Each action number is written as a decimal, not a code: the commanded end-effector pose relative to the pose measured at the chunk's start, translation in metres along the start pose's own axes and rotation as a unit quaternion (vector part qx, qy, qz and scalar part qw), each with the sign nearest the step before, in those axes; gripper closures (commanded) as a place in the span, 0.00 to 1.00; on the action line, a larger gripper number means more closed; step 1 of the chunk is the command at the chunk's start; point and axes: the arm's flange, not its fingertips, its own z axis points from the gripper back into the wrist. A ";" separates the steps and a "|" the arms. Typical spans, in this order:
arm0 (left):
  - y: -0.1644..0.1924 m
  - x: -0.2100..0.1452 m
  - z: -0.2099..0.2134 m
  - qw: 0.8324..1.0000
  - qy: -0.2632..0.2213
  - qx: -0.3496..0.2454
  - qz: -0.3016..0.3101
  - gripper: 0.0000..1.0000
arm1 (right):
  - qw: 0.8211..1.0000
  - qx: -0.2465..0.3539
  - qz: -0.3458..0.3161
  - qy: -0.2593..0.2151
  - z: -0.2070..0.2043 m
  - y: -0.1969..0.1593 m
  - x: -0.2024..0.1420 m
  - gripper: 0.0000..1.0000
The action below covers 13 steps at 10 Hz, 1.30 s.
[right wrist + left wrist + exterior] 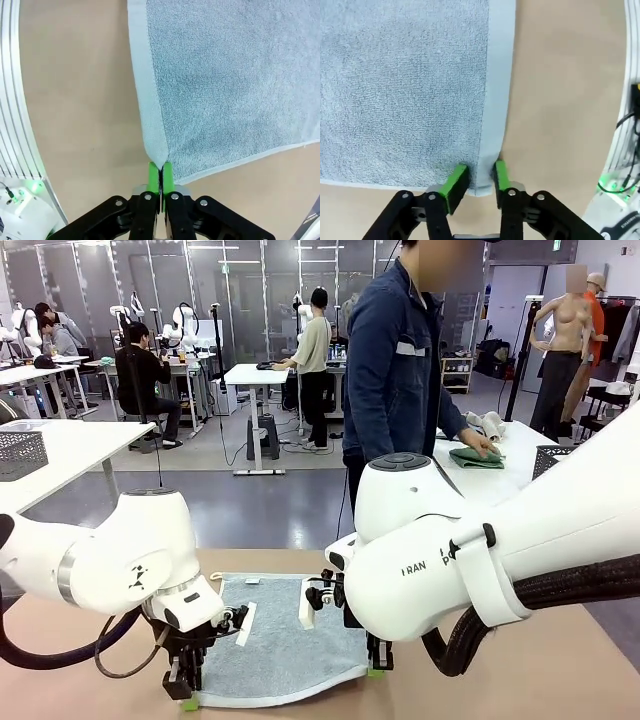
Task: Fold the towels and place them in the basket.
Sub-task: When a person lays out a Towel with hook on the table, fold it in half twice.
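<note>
A pale blue-grey towel lies spread flat on the tan table in front of me. My left gripper is down at its near left corner. In the left wrist view the green pads stand a little apart on either side of the towel's hem corner, and the left gripper is open around it. My right gripper is at the near right corner, and in the right wrist view this gripper is shut on the towel's pinched corner. A dark mesh basket stands on the white table at far right.
The person stands across the table, one hand pressing a folded green towel on the white table, with pale rolled cloths behind it. A lighter grey mesh basket sits on another table at far left. Bare tan tabletop surrounds the spread towel.
</note>
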 end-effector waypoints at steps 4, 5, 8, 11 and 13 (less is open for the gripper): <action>-0.007 -0.001 0.006 1.000 -0.012 0.022 -0.008 1.00 | 1.000 0.009 0.002 -0.005 0.000 0.001 -0.002 1.00; -0.012 -0.003 0.021 0.999 -0.019 0.034 -0.011 1.00 | 1.000 0.006 0.002 -0.008 0.003 0.001 -0.002 1.00; -0.028 -0.005 0.071 0.997 -0.057 0.048 -0.024 1.00 | 1.000 -0.009 0.004 -0.025 0.026 0.005 0.002 1.00; -0.048 -0.003 0.130 0.995 -0.063 0.072 -0.012 1.00 | 0.996 -0.061 0.013 -0.066 0.078 0.015 0.005 1.00; -0.049 -0.003 0.156 0.994 -0.064 0.092 -0.012 1.00 | 0.994 -0.079 0.007 -0.076 0.094 0.005 0.006 1.00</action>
